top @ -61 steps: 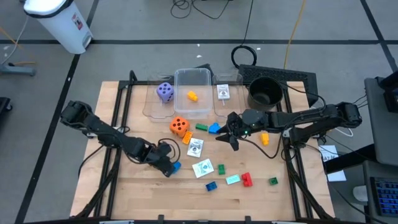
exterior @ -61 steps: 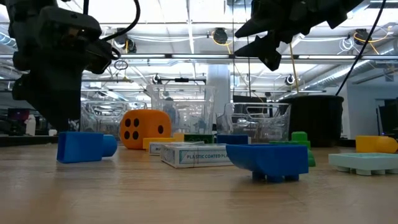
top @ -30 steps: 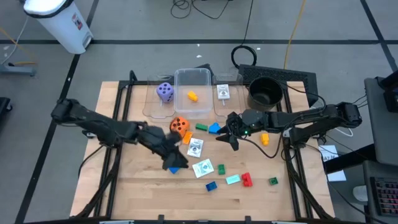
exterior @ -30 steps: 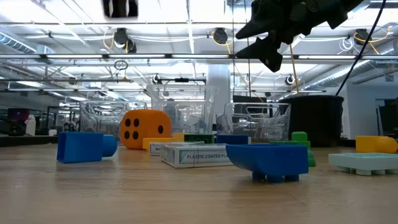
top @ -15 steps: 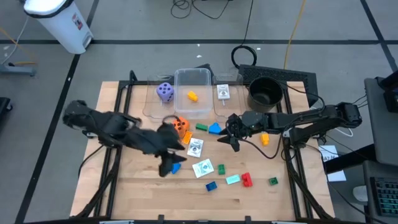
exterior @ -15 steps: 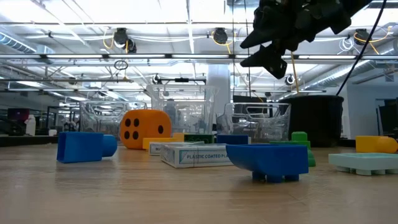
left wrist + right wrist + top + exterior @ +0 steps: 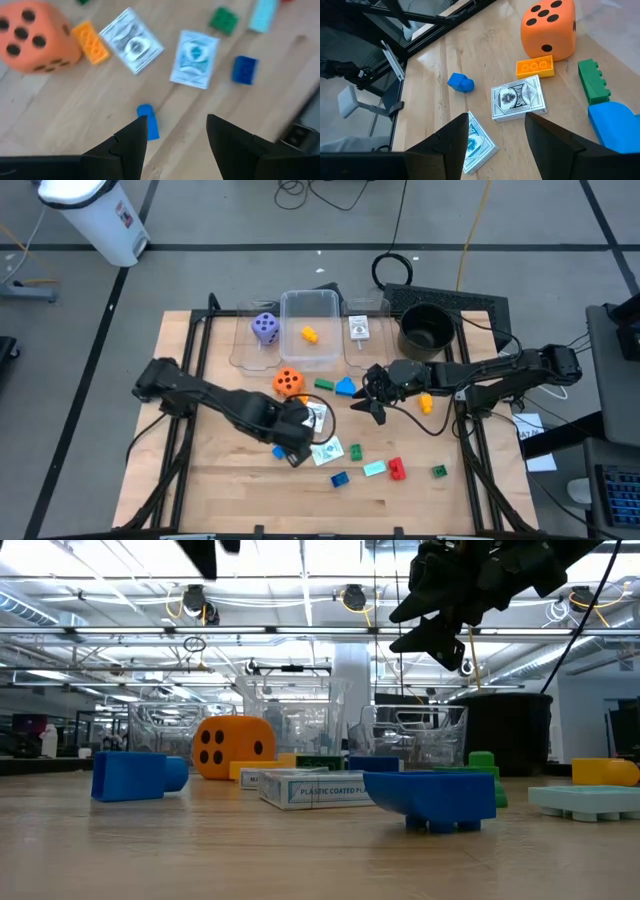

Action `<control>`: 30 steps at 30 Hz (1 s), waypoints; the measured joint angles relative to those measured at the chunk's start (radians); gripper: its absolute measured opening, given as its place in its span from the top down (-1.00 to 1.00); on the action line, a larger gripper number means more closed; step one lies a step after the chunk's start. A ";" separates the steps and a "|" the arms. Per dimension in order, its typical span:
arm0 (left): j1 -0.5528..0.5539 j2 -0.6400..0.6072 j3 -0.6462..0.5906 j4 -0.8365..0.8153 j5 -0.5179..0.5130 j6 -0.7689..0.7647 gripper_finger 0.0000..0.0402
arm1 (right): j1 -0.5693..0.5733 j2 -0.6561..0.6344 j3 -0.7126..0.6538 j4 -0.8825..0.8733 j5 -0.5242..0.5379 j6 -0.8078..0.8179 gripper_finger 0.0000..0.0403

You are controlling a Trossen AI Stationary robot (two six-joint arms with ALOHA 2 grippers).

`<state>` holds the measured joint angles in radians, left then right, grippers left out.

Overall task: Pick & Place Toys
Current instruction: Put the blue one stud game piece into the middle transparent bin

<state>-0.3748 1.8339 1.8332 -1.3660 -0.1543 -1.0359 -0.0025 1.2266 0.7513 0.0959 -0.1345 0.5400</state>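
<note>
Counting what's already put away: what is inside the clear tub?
Inside the clear tub lies one small orange-yellow block. Nothing else shows in it from above; its floor is in full view.

Colours and patterns on the table, high view

Orange die (image 7: 288,383) with black dots at centre; purple die (image 7: 265,327) with dark dots upper left; white cards (image 7: 327,451) with teal print; blue block (image 7: 280,450), green block (image 7: 324,384), red block (image 7: 397,469), teal block (image 7: 374,468); black pot (image 7: 426,328) upper right.
</note>
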 joint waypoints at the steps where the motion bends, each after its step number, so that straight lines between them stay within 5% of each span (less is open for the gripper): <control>1: 0.001 0.014 0.000 -0.007 0.000 -0.020 -0.04 | 0.000 0.000 0.000 0.000 0.000 0.001 0.07; 11: 0.005 0.112 -0.008 -0.030 0.057 -0.051 -0.04 | 0.001 0.000 0.000 -0.003 -0.001 0.040 0.07; 30: 0.018 0.102 -0.241 0.083 0.208 -0.154 -0.18 | 0.000 0.000 0.000 -0.003 -0.001 0.059 0.07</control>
<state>-0.3573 1.9354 1.5925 -1.2829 0.0541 -1.1899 -0.0021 1.2266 0.7513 0.0929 -0.1356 0.5990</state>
